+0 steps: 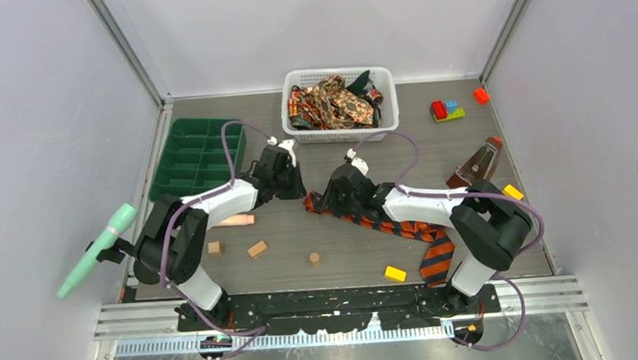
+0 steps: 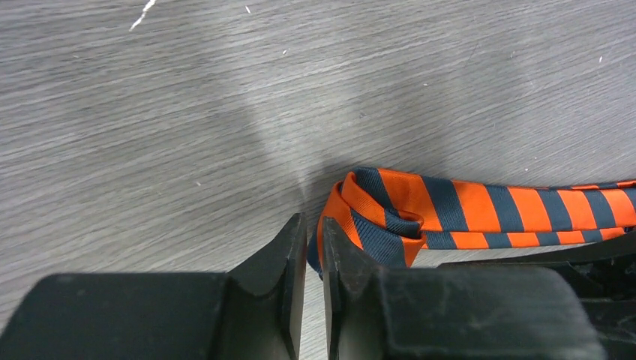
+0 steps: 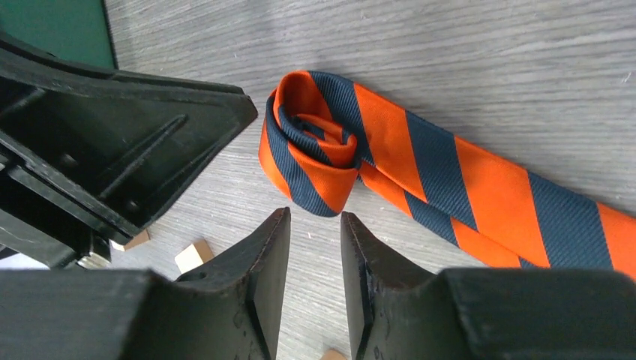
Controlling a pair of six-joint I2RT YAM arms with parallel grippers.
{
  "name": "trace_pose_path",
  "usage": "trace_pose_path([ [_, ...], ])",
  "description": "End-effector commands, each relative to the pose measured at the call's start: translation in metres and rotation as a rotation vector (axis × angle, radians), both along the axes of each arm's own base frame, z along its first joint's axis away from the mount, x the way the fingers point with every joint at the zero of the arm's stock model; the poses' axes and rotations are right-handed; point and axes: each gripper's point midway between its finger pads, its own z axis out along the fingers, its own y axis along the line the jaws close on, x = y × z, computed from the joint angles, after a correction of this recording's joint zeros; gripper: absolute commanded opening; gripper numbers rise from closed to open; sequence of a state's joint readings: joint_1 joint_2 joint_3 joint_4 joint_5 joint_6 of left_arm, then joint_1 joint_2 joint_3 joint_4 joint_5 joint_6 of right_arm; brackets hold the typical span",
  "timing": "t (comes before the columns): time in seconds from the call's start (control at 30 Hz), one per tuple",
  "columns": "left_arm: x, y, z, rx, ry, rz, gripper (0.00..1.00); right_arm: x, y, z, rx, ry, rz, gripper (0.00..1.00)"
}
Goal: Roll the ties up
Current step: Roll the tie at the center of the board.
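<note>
Left hand narrow at striped tie roll, grip unclear | right hand part-open, empty

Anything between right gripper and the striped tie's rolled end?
Nothing visible: bare table separates the right gripper from the rolled end of the striped tie. The left gripper sits beside the roll, off that line.

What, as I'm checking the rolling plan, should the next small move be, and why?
Probably ease the right pincer forward, close it on the coil of the striped tie, then roll another wrap. The coil has few turns, the rest lies flat, and the pincer's jaws stand apart, empty, just short of it.
</note>
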State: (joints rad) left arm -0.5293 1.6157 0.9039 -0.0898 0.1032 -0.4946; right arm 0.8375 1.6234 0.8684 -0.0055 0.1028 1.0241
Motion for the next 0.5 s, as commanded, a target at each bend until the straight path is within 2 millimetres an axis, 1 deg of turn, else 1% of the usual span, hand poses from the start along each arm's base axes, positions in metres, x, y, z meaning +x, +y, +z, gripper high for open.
trace_pose_path([
  [0.0, 0.009, -0.013, 0.005, -0.079, -0.016, -0.014, 0.14, 0.02, 0.014, 0.02, 0.071, -0.048, -0.011, 0.36],
  [0.07, 0.009, -0.012, 0.0, -0.076, -0.004, -0.013, 0.11, 0.023, 0.013, 0.014, 0.066, -0.036, -0.018, 0.3],
  [0.13, 0.009, -0.012, -0.004, -0.073, 0.004, -0.013, 0.08, 0.025, 0.012, 0.009, 0.07, -0.026, -0.021, 0.27],
  [0.27, 0.006, -0.011, -0.012, -0.07, 0.029, -0.014, 0.04, 0.027, 0.014, 0.003, 0.076, -0.012, -0.018, 0.24],
  [0.47, 0.003, -0.011, -0.017, -0.068, 0.045, -0.016, 0.01, 0.03, 0.022, -0.002, 0.083, -0.001, -0.002, 0.23],
])
